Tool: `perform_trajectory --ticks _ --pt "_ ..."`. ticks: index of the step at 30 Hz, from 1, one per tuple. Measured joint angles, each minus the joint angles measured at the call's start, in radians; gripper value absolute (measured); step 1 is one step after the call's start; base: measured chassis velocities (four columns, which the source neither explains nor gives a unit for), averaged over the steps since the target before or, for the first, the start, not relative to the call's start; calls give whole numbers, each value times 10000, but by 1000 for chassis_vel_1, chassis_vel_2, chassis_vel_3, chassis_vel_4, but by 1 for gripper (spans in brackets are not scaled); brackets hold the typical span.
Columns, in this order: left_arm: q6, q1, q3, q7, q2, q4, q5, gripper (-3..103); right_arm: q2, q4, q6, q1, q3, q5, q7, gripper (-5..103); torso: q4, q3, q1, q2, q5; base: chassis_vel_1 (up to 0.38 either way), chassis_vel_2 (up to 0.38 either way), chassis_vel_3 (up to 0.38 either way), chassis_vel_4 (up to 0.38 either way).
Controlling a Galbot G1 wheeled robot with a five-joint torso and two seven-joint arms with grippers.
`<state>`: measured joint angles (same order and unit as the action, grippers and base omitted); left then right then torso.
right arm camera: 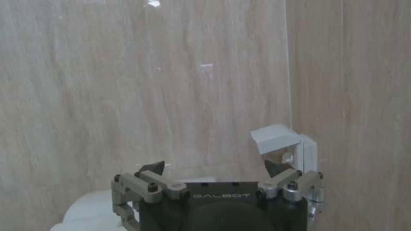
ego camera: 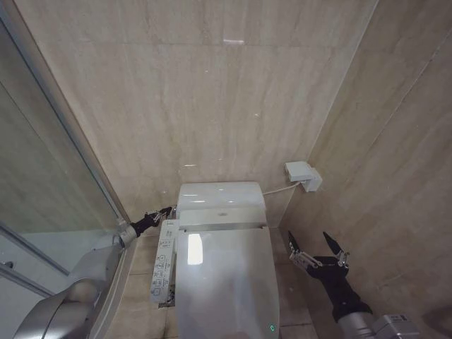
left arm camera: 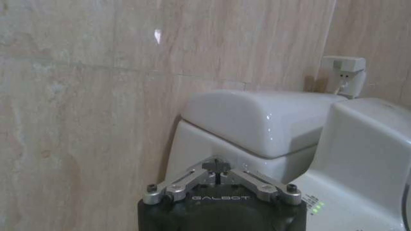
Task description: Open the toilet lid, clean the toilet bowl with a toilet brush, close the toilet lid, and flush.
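The toilet lid [ego camera: 224,282] lies shut, glossy white, with a small green mark near its front edge; the toilet bowl is hidden beneath it. The toilet brush is out of view. My left gripper [ego camera: 167,210] is shut with nothing in it, at the toilet's left rear corner beside the white tank [ego camera: 220,198]. In the left wrist view its closed tips [left arm camera: 217,167] point at the tank [left arm camera: 257,120]. My right gripper [ego camera: 318,247] hangs open and empty to the right of the toilet, apart from it; in the right wrist view this gripper [right arm camera: 215,169] faces the wall.
A slim white button panel [ego camera: 164,265] runs along the toilet's left side. A white wall box [ego camera: 302,174] with a cable sits on the corner wall behind the right gripper. A glass partition [ego camera: 49,176] stands at the left. Tiled walls close in behind and at the right.
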<state>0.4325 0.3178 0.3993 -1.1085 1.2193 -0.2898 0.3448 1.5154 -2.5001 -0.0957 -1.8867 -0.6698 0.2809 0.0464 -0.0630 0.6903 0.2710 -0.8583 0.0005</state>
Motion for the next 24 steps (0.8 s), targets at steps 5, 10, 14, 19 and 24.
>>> perform_trajectory --ticks 5,10,14,19,24 --pt "-126 16 61 -199 73 28 -105 0 0 1 0 0 0 0 0 100 0 -1 0 -1 1 0 0 0 0" --pt "-251 119 235 -353 73 40 -361 0 -1 0 0 0 0 0 0 100 1 -1 0 -2 2 0 0 0 0" --pt "-295 199 277 -324 66 99 -417 0 0 0 0 0 0 0 0 100 4 1 0 -1 5 0 0 0 0" --pt "-418 228 241 -262 101 184 -509 0 -1 0 0 0 1 0 0 100 4 8 6 8 -8 0 0 0 0" --pt "-446 202 249 -201 95 196 -503 0 0 0 0 0 1 0 0 100 -1 5 5 7 -9 0 0 0 0"
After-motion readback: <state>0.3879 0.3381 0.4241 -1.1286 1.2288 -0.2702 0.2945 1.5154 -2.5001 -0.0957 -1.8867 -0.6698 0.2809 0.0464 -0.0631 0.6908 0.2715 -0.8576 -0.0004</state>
